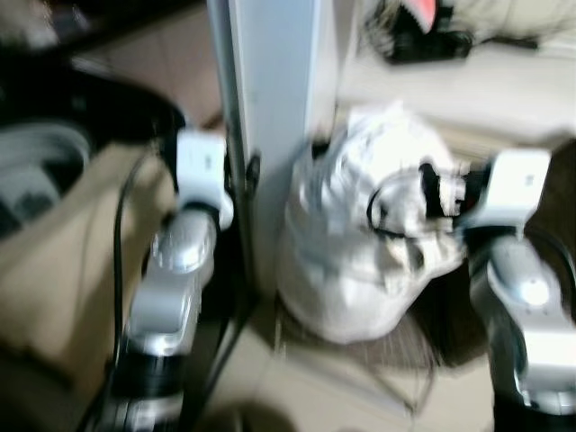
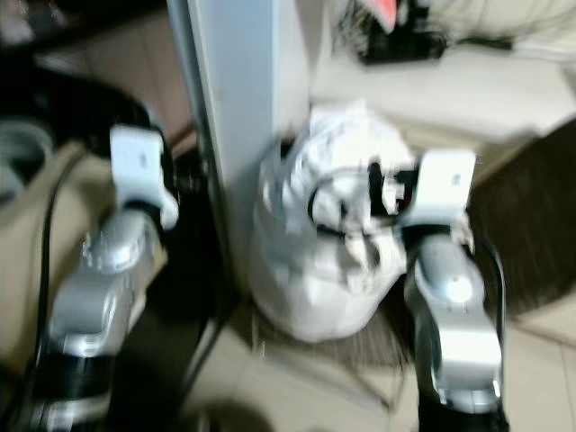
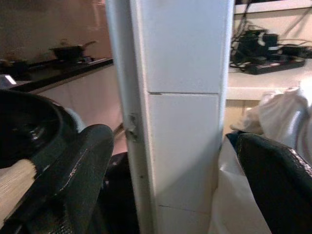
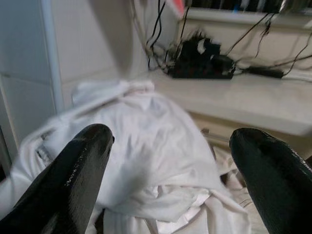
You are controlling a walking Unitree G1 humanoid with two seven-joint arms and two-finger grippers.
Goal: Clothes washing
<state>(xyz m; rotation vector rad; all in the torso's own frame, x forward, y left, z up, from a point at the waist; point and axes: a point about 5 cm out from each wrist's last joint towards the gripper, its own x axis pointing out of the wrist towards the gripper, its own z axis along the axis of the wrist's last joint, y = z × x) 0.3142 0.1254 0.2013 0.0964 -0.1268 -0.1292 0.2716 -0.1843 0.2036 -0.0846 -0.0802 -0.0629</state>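
None of the washing looks begun: the crumpled white heap of clothes (image 4: 146,141) lies ungrasped on a brown seat, with the right gripper (image 4: 168,170) spread wide just above it and the left gripper (image 3: 170,185) wide apart astride the white tiled pillar (image 3: 180,97).

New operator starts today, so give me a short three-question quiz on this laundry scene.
1. True or false: the right claw is open, its fingers apart above the white laundry pile.
2. What stands between the two arms? A) a white pillar B) a ladder C) a person
3. Fill in: the black power strip lies on a pale ____.

Key: 1 true. 2 A, the white pillar. 3 ledge; the power strip lies on the ledge.
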